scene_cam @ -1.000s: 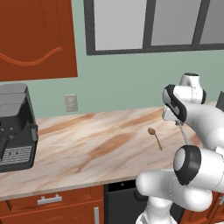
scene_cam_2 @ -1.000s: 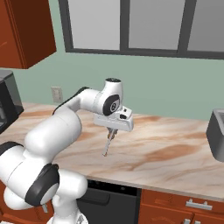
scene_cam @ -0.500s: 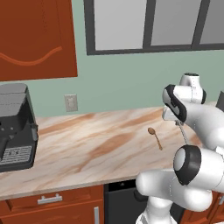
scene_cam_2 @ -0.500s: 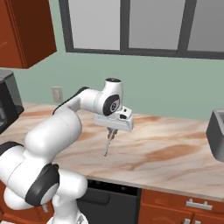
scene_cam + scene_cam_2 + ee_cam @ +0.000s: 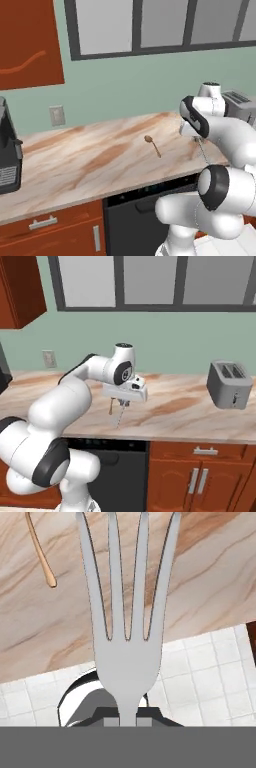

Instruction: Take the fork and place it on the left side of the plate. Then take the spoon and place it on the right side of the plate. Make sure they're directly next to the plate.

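Robot gripper (image 5: 121, 401) held the silver fork (image 5: 127, 619) above a marble counter (image 5: 95, 160).

The fork hung handle-down from the closed jaws, over the counter's front edge. The brown spoon (image 5: 152, 145) lay flat on the counter just behind the fork. A toaster (image 5: 228, 384) stood well apart from the fork, farther along the counter.

left base: behind-left, forward-down | right base: behind-right | both: counter (image 5: 100, 160) | hand: close, down
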